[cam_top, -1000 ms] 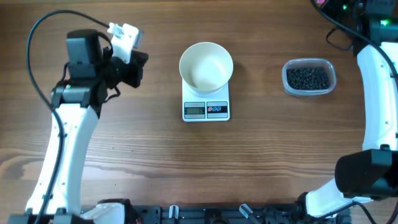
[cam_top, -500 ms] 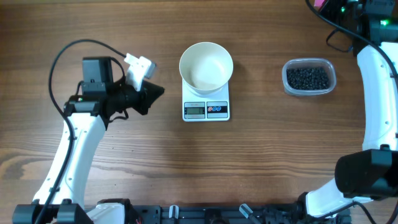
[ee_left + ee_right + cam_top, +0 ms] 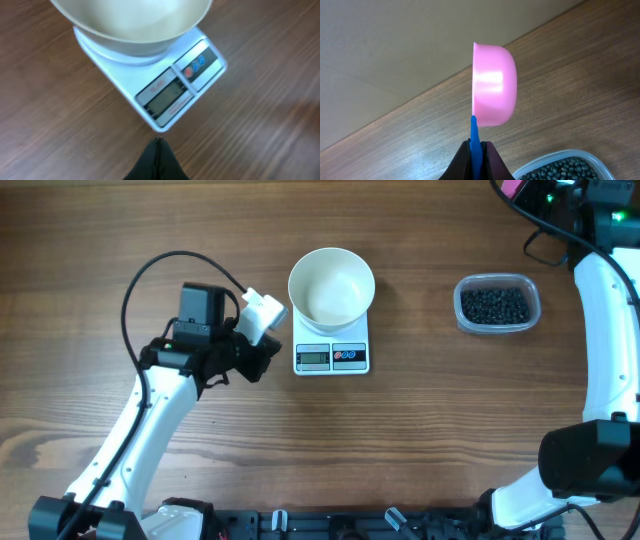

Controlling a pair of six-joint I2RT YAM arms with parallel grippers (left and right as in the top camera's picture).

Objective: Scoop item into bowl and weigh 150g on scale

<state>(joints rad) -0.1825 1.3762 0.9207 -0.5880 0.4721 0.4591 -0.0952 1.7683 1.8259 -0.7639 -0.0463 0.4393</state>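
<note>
Black beans are lying in the clear tub just below and ahead of the right gripper, whose fingers are pinching the blue handle of the pink scoop, its cup standing on edge above them. The left gripper, fingers pressed together on nothing, is pointing at the scale just ahead of its tips, seemingly about to open its fingers beside it. The bowl is sitting on the scale beyond the display, overhanging it, and a sideways shove risks shifting both.
</note>
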